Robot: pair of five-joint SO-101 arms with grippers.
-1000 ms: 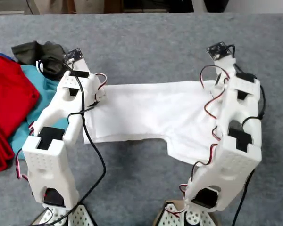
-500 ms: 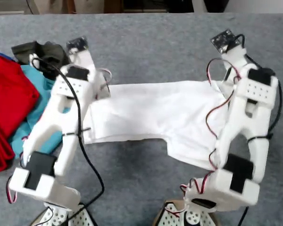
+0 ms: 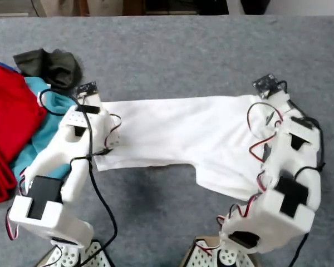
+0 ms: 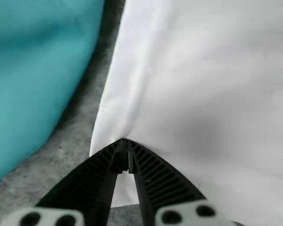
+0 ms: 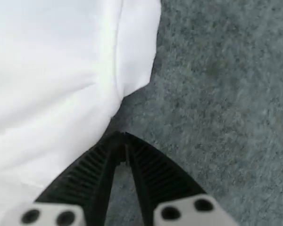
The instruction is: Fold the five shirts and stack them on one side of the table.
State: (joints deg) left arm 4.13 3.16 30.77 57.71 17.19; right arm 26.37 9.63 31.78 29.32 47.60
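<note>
white cotton shirt (image 3: 178,133): laid flat across middle of grey felt counter (image 3: 172,55), between both arms, seemingly for folding. left jaws: clenched on one edge, beside teal shirt (image 4: 33,70). right jaws: clenched at opposite edge, pinching no cloth. red shirt (image 3: 5,122), dark crumpled garment (image 3: 50,64): heaped aside, unfolded.

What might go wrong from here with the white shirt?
The left claw is shut on just the edge of the white cloth shirt, so it may slip free. The right claw is shut at the shirt's corner beside bare grey table, perhaps gripping nothing. The teal cloth shirt lies close and could snag.
</note>
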